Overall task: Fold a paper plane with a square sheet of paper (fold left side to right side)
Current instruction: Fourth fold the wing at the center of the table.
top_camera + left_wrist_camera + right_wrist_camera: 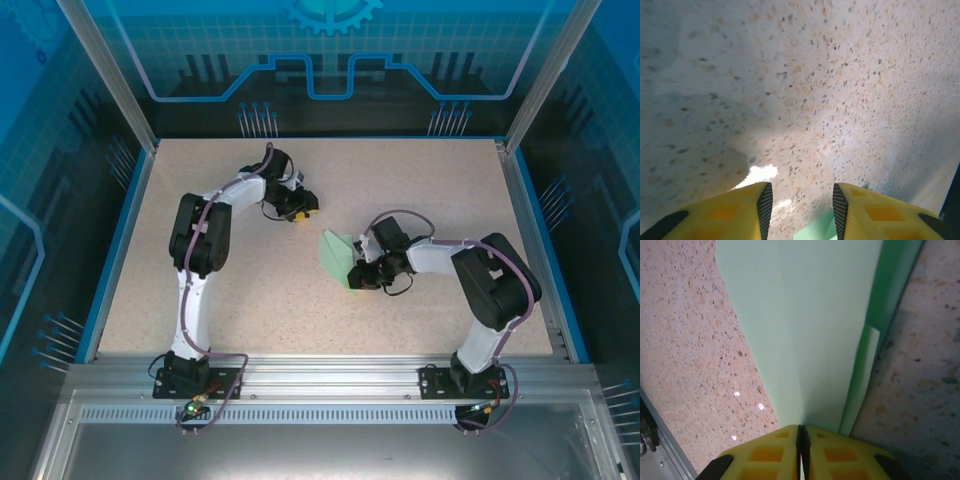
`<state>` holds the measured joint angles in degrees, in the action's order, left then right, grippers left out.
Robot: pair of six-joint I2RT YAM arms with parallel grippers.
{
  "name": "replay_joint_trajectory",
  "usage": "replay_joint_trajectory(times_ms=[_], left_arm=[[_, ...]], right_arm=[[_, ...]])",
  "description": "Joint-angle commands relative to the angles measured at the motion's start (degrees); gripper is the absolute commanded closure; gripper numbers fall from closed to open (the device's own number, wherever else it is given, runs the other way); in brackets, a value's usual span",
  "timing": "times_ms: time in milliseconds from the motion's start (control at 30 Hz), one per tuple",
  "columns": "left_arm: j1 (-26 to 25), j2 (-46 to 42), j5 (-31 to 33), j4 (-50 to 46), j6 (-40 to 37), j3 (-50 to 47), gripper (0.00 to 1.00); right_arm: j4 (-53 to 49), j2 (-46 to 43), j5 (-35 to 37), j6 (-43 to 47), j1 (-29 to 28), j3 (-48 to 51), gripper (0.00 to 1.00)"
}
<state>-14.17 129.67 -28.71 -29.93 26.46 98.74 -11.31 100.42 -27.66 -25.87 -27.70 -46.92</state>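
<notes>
Mint-green paper sheet (338,256), folded, lies just right of centre on the speckled surface (450,200) in the top view; the right jaws meet its lower right edge, while the left jaws sit clear of it, up and to the left. Left wrist view: the left jaws stand apart, nothing between their yellow fingers (730,215), and a green paper corner shows at the bottom edge. Right wrist view: the sheet fills the upper middle, the right jaws clamped together on its near edge at bottom centre
</notes>
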Motion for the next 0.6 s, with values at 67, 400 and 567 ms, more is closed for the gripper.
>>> replay_joint_trajectory(times_ms=[67, 400, 567], left_arm=[[-1.1, -14.0, -0.1, 1.9, -1.7, -8.5, 0.59], [-11.3, -19.8, -3.9, 12.9, 2.8, -22.4, 0.61], [-13.3, -13.2, -4.0, 13.2, 3.7, -19.2, 0.61]], right_arm=[[-9.5, 1.5, 4.3, 1.0, 0.5, 2.4, 0.88], [-9.3, 2.0, 4.5, 1.3, 0.7, 2.1, 0.87], [-9.7, 2.3, 4.6, 1.5, 0.7, 1.8, 0.87]])
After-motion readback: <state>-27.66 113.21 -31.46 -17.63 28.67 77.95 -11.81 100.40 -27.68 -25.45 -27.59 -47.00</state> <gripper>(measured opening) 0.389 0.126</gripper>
